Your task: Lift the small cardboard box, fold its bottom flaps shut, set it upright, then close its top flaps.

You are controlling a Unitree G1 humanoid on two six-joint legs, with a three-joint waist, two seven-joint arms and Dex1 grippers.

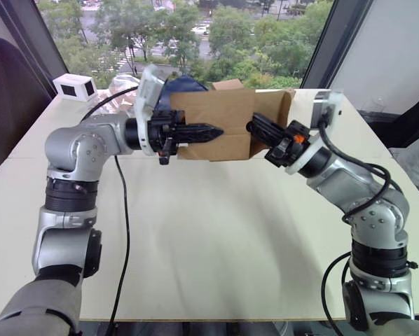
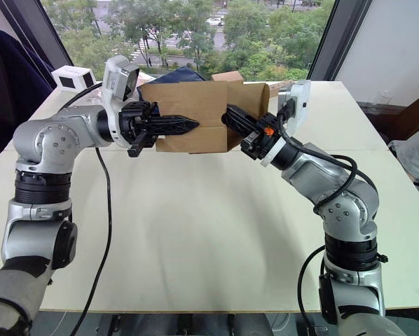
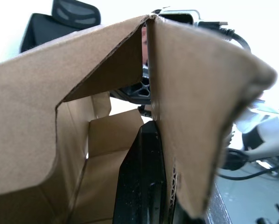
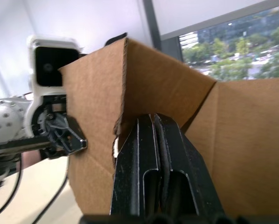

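Plain brown corrugated small cardboard box (image 1: 216,122) held up off the pale tabletop (image 1: 216,238), near its far edge, between the two arms. Left black two-fingered gripper (image 1: 211,131) pressed together at the tips, lying across the box's near face, with one finger against a cardboard panel in the left wrist view. Right black two-fingered gripper (image 1: 255,127) closed at the box's right end, fingers (image 4: 153,154) together against a brown cardboard flap (image 4: 102,93); grip on cardboard not clear for either.

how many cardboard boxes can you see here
2. The small cardboard box is held above the table between the left gripper and right gripper. A second tan box peeks out behind it; more may be hidden.
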